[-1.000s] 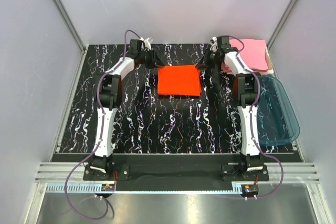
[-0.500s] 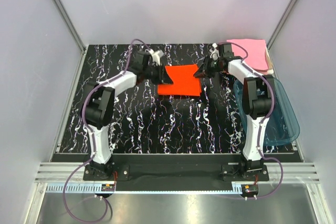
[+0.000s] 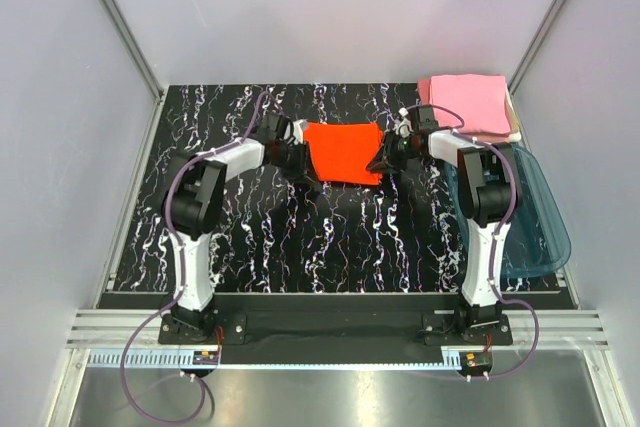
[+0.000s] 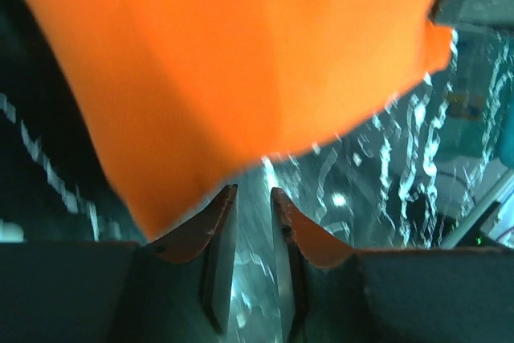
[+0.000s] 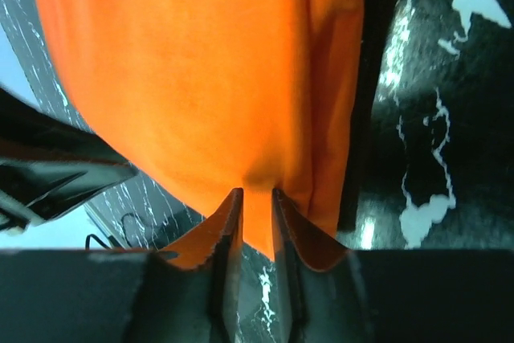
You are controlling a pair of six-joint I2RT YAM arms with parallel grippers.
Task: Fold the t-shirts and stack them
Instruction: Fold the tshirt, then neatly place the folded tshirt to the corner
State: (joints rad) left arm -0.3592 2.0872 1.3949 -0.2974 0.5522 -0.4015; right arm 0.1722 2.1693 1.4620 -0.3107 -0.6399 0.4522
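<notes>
The orange-red t-shirt, folded to a rough square, lies at mid-table with its near edge drawn in. My left gripper is at its left side. In the left wrist view the cloth ends just at the fingertips, and the left gripper shows only table in its narrow gap. My right gripper is at the shirt's right side. In the right wrist view a corner of the cloth runs down between the jaws, and the right gripper is slightly open over it. Folded pink t-shirts are stacked at the far right corner.
A translucent teal tub lies on its side along the table's right edge, next to the right arm. The black marbled table has grey walls on three sides. Both arms reach forward with their elbows out over the table's sides.
Both grippers came from beyond the shirt's far corners toward me and in against its two sides. The shirt's flat square outline has become uneven. The right arm no longer covers the pink stack.
</notes>
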